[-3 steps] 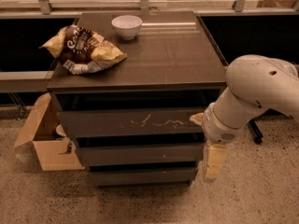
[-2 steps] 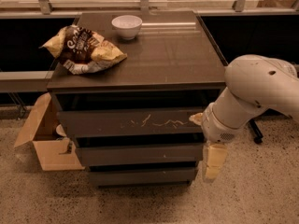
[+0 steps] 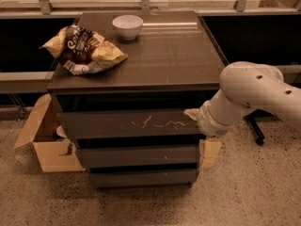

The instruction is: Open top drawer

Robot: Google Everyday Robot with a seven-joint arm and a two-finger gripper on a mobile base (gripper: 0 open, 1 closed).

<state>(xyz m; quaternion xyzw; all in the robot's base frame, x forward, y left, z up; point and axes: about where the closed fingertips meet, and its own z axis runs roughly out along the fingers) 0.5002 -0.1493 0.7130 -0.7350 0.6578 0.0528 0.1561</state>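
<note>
Speckled flooring (image 3: 254,192) surrounds a dark desk (image 3: 169,55) that stands against a low ledge below a row of windows. On the desk's top, a white bowl (image 3: 127,26) sits near the back edge, and a crumpled brown and yellow snack bag (image 3: 83,48) lies toward the left front corner, close to the bowl. Three drawer fronts are stacked below the top. The top drawer (image 3: 103,125) is the tallest of them, directly under the desk's top and above the two shorter fronts, with pale scratch marks running across the right half of its panel. An open cardboard box (image 3: 44,147) rests on the floor just beside the desk's left side, one flap raised. A thick white robot arm (image 3: 256,93) reaches in from the right and bends down toward the desk's right front corner. Its tool (image 3: 201,128) sits at the right end of the top drawer, with one pale beige part touching the drawer's upper right edge and another hanging beside the middle drawer. The tool is fully open. A dark chair leg with a caster (image 3: 256,134) shows on the floor behind the arm.
</note>
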